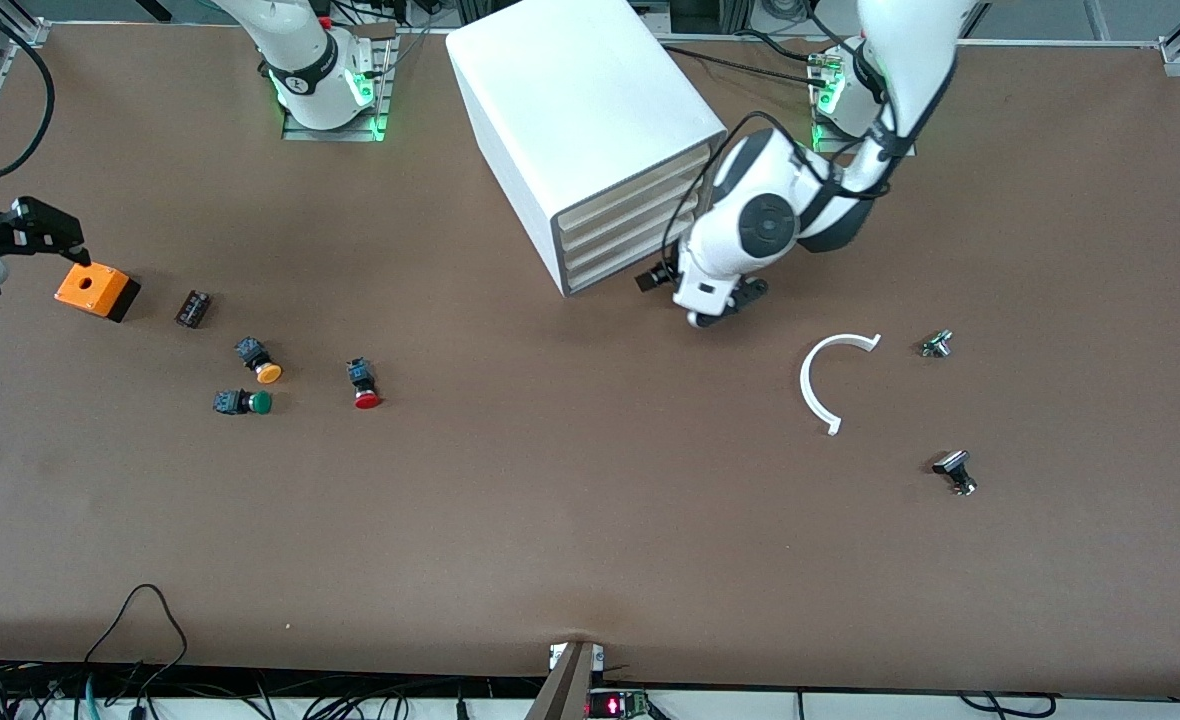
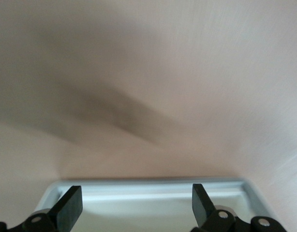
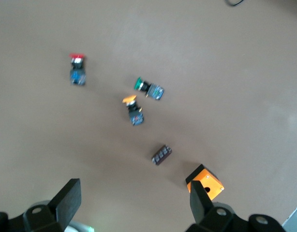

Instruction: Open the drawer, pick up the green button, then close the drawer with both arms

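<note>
The left gripper (image 1: 702,300) was seen low in front of the cabinet (image 1: 580,130), fingers spread at the shut bottom drawer (image 1: 618,268), while the right gripper (image 1: 45,232), also spread and empty, hung above the orange box (image 1: 96,290), the green button (image 1: 243,402) lying on the table near the right arm's end.

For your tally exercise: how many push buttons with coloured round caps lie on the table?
3, all toward the right arm's end: orange-capped button, green-capped button nearest the front camera, red-capped button closest to the cabinet. More may sit hidden in its drawers.
</note>
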Controlling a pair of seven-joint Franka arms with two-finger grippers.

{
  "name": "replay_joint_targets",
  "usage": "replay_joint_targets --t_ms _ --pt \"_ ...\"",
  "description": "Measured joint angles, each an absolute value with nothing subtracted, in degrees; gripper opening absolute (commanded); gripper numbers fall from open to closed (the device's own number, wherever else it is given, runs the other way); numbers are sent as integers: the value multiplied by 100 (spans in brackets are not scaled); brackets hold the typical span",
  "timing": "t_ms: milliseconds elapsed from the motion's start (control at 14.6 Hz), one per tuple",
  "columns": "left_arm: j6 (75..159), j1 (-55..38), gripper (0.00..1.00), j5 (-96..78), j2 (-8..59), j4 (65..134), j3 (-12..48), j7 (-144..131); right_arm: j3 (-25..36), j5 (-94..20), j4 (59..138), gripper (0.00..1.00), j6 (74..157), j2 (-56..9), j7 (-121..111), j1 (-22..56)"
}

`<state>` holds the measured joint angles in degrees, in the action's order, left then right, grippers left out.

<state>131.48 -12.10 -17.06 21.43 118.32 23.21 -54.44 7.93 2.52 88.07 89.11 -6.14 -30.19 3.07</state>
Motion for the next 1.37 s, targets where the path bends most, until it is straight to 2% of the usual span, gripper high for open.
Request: replay_joint_targets --t_ms 206,481,755,893,1168,1374 --pt "12746 -748 100 -1450 1746 11664 2014 -4436 842 88 8803 100 8846 -597 -3067 299" --pt "11915 -172 100 -432 1096 11307 1887 -3904 952 84 8803 100 8849 -598 -3018 256" --pt "10630 -66 100 -252 531 10651 1260 -2345 951 84 8841 100 8991 -574 -3005 245" --pt "10072 -57 100 -115 375 10228 937 -1673 951 85 9118 100 9273 -369 -2985 243" --pt "9528 -51 100 94 103 9778 534 -721 949 94 9764 100 9489 236 -2982 244" --pt "9246 -61 100 103 32 9571 523 -692 934 100 9816 100 9487 263 -2696 250"
